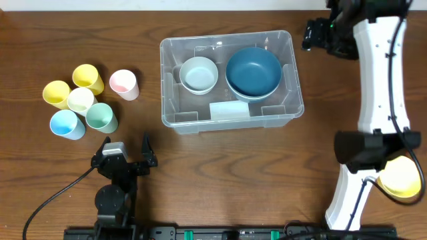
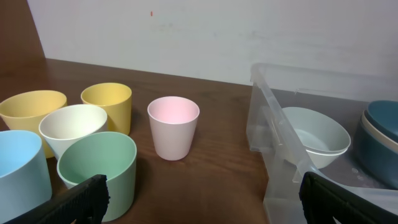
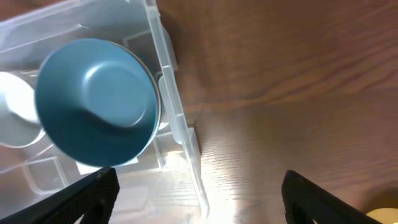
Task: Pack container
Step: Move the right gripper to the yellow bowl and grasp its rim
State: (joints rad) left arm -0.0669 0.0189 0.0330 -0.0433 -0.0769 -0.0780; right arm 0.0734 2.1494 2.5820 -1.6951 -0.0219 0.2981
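The clear container (image 1: 193, 122) stands mid-table. It holds a pale bowl (image 1: 199, 75), a dark blue bowl (image 1: 253, 72) stacked on another bowl, and a pale flat rectangular piece (image 1: 229, 110). My left gripper (image 1: 127, 157) is open and empty near the front edge, facing the cups and the container's left wall (image 2: 273, 124); its fingertips (image 2: 202, 199) are wide apart. My right gripper (image 1: 315, 35) is open and empty beyond the container's far right corner; its fingers (image 3: 196, 199) are in the air, well above the height of the container's right wall (image 3: 171, 81), with the dark blue bowl (image 3: 93, 99) to the left.
Several cups cluster at the left: two yellow (image 1: 57, 94) (image 1: 87, 79), white (image 1: 81, 100), green (image 1: 101, 117), light blue (image 1: 67, 124) and pink (image 1: 124, 85). A yellow round dish (image 1: 400, 179) lies at the right edge behind the right arm's base.
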